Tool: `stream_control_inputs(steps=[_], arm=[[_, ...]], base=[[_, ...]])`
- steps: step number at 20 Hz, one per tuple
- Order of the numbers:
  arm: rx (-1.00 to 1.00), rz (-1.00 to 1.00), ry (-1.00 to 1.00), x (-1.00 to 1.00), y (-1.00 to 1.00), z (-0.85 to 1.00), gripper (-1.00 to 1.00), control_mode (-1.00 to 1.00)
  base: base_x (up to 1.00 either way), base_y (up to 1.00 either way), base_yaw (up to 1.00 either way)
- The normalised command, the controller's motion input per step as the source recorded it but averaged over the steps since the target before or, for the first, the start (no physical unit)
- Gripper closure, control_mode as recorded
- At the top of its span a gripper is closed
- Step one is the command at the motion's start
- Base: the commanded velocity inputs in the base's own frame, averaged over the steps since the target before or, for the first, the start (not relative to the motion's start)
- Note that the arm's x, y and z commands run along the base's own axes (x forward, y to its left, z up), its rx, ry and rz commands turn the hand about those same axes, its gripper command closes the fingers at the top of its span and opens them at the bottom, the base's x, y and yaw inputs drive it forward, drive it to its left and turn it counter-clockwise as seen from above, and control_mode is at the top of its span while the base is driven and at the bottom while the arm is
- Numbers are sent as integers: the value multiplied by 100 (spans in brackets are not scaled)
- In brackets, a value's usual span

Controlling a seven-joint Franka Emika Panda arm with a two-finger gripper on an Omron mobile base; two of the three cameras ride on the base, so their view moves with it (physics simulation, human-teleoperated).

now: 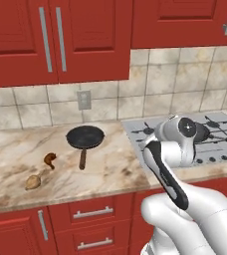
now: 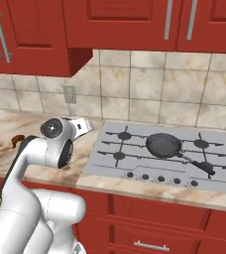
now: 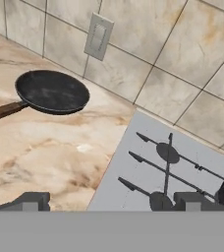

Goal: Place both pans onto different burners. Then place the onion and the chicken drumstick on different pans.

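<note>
Dark grey, the smaller pan (image 2: 163,144) already sits on the middle burner (image 2: 160,147) at the centre right of the right base view, so one burner is taken. My gripper (image 3: 111,201) hangs wide open, holding nothing, aimed toward the black wooden-handled pan (image 3: 52,91) at upper left on the marble counter (image 1: 16,159). The onion (image 1: 33,182) and drumstick (image 1: 50,159) wait at left.

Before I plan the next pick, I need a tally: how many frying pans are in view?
2. The black pan with the wooden handle sits on the marble counter, left of the cooktop. The smaller dark-grey pan sits over the cooktop's middle burner. None seems hidden.
</note>
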Motion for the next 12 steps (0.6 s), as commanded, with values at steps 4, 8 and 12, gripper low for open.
stream_control_inputs(steps=[4,8,12], arm=[[0,0,0,0,0,0,-100,100],[0,0,0,0,0,0,-100,100],[0,0,0,0,0,0,-100,100]], base=[[62,-3,0],[44,0,0],[28,11,-2]])
